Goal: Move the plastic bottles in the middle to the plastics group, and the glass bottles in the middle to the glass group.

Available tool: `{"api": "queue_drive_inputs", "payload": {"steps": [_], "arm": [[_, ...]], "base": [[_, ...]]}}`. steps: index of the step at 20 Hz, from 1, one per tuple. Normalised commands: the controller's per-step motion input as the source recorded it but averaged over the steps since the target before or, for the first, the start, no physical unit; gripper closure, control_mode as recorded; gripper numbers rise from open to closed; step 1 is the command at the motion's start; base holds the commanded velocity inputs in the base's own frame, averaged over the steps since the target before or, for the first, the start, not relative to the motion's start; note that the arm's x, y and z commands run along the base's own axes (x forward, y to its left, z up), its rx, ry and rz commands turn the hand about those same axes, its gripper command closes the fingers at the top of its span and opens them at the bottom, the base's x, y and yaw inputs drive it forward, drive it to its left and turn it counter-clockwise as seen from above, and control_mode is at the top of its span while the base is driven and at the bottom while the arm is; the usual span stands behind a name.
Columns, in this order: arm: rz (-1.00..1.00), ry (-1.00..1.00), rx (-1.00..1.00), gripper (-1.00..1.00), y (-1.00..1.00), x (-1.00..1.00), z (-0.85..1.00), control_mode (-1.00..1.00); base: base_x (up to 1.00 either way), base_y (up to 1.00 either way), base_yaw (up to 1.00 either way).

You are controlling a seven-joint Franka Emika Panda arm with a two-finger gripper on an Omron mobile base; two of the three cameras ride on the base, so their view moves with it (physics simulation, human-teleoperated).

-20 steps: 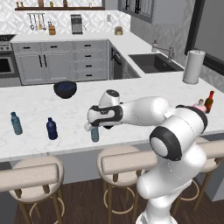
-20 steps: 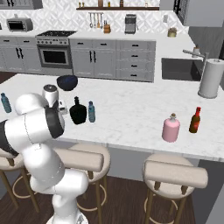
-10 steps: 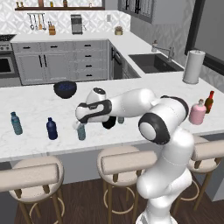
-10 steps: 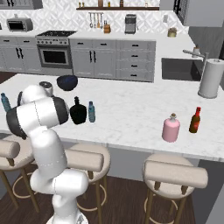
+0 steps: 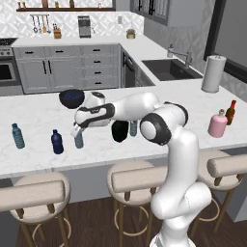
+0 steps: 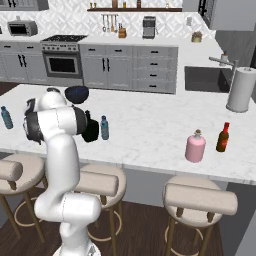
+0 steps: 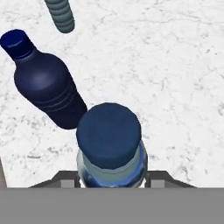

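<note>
My gripper is shut on a pale plastic bottle with a blue cap, holding it upright just right of the plastics group. That group is a dark navy bottle and a teal bottle further left. In the middle stand the black glass flask and a second plastic bottle. The glass group, a pink bottle and a red-brown bottle, is at the right end.
A dark bowl sits behind the gripper on the marble counter. A paper-towel roll stands by the sink. Stools line the counter's near edge.
The arm has swung left, carrying the plastic bottle from the middle of the counter to beside the navy bottle. The grip has stayed the same.
</note>
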Motion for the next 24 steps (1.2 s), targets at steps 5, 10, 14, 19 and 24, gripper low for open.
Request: {"api": "queue_drive_inputs", "payload": {"steps": [5,10,14,19,24], "arm": [[0.09,0.0,0.0,1.0,0.46,0.05,-0.02,-1.0],[0.02,-0.03,0.0,1.0,0.21,0.01,-0.12,-1.0],[0.0,0.0,0.0,1.0,0.0,0.1,-0.1,-1.0],[0.0,0.0,0.08,1.0,0.0,0.14,0.0,-1.0],[0.01,0.0,0.08,1.0,0.07,0.13,-0.01,-1.0]], "base": [[0.0,0.0,0.0],[0.0,0.0,0.0],[0.0,0.0,0.0],[0.0,0.0,0.0],[0.0,0.0,0.0]]}}
